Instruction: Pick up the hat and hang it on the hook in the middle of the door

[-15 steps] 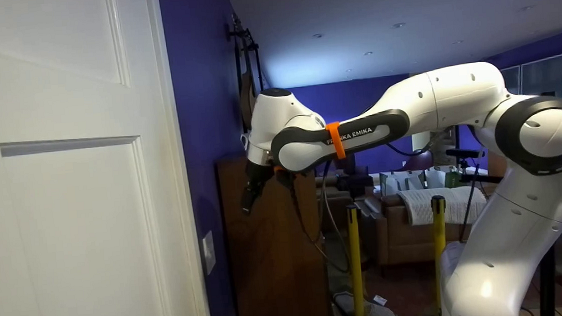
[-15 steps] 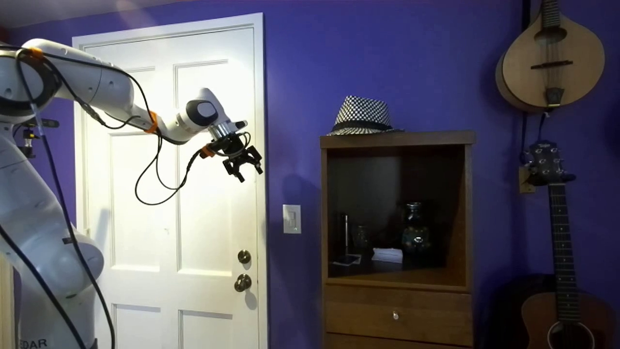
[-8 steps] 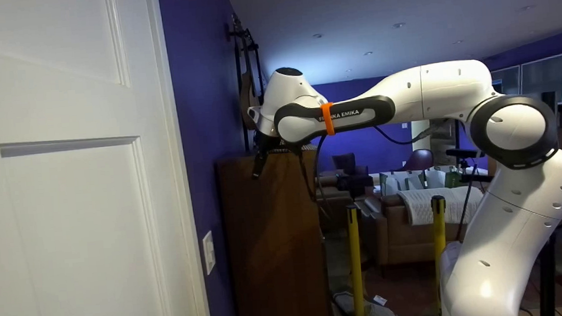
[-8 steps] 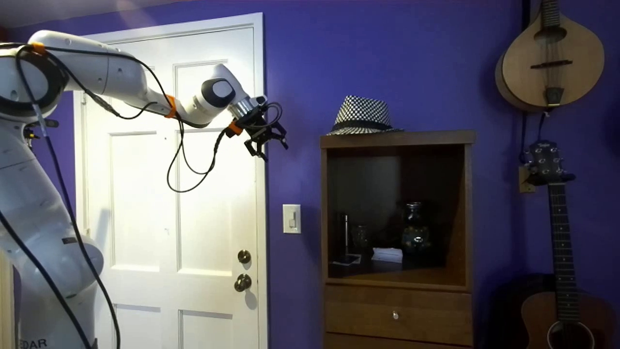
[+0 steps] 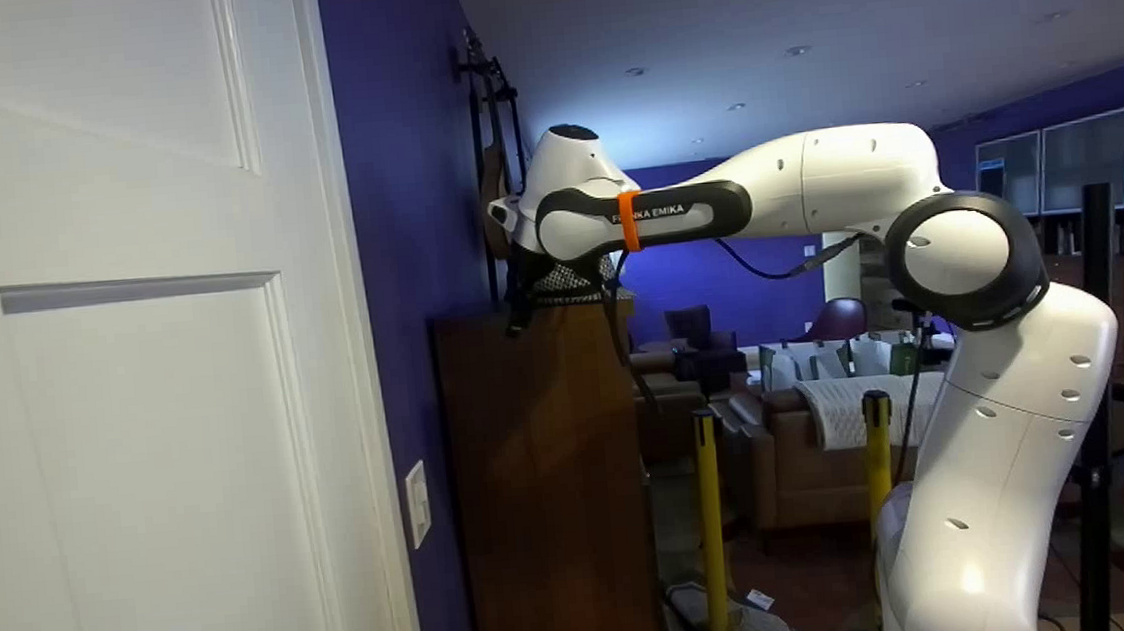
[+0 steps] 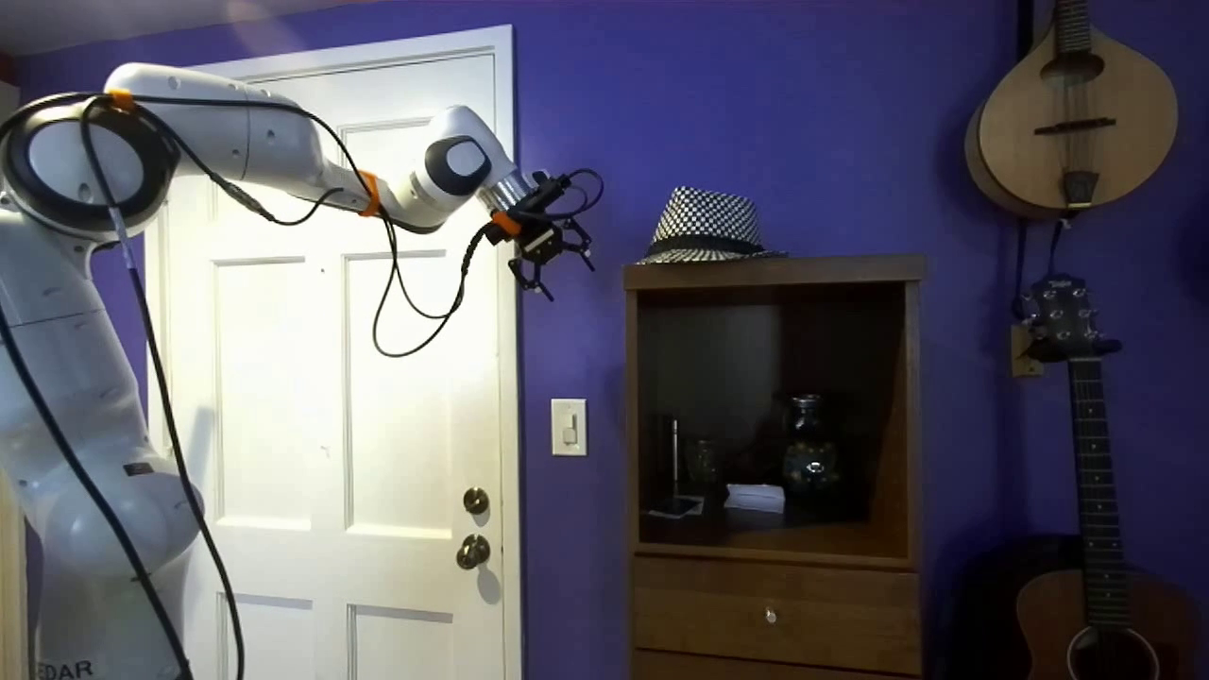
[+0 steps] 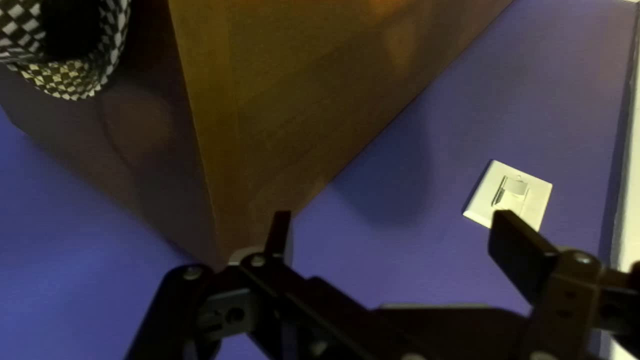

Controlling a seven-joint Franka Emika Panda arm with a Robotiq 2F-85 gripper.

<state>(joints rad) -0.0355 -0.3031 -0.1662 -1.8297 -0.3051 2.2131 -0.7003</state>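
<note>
Brown wooden cabinet stands against a purple wall; white panelled door set in the same wall, light switch between the two. Past the cabinet's opposite end a round-bodied stringed instrument hangs high, guitar below it. Deeper in the room, behind the arm: brown sofa and yellow posts. Hat, checkered with a dark band, rests crown up on the cabinet top, brim close to the door-side end; the top's front edge runs on well past it toward the other end. Claw: fingers spread wide, nothing held; off the door-side end of the cabinet, near the height of its top edge, apart from the hat. In an exterior view a strip of wall shows between the nearer fingertip and that end; depth of the gap cannot be told. Partly hidden: in an exterior view, wrist and claw cover some of the hat. Wrist view catches the hat only in part, cut off at a corner; one fingertip overlaps the light switch. Cabinet interior dark: vase and folded white paper readable, smaller items hard to make out. Cabinet and guitar both cut off below.
</note>
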